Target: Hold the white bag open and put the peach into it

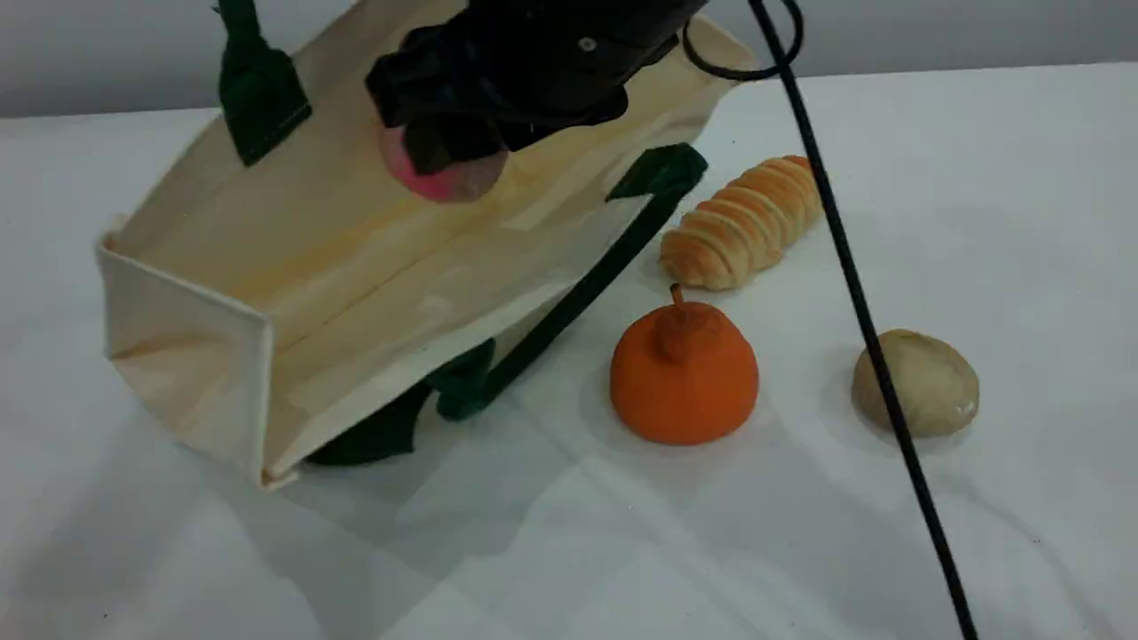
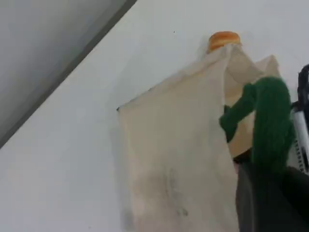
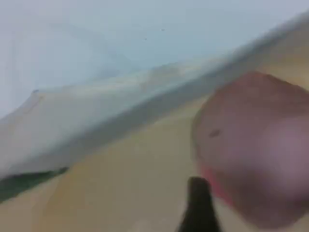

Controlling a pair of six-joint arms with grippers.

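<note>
The white bag point(image 1: 356, 267) is lying on its side on the white table point(image 1: 996, 178), its mouth gaping. The right gripper point(image 1: 449, 147) is hanging inside that mouth with the peach point(image 1: 444, 178) sitting at its fingertips against the bag's inner cloth. Whether the fingers are apart or clamped on the fruit cannot be told. The left gripper point(image 2: 264, 195) is pinching one green rope handle point(image 2: 270, 121), holding it up. An orange stemmed fruit point(image 1: 685, 378), a ridged bread roll point(image 1: 742, 222) and a brownish lump point(image 1: 920, 382) are lying beside the bag.
</note>
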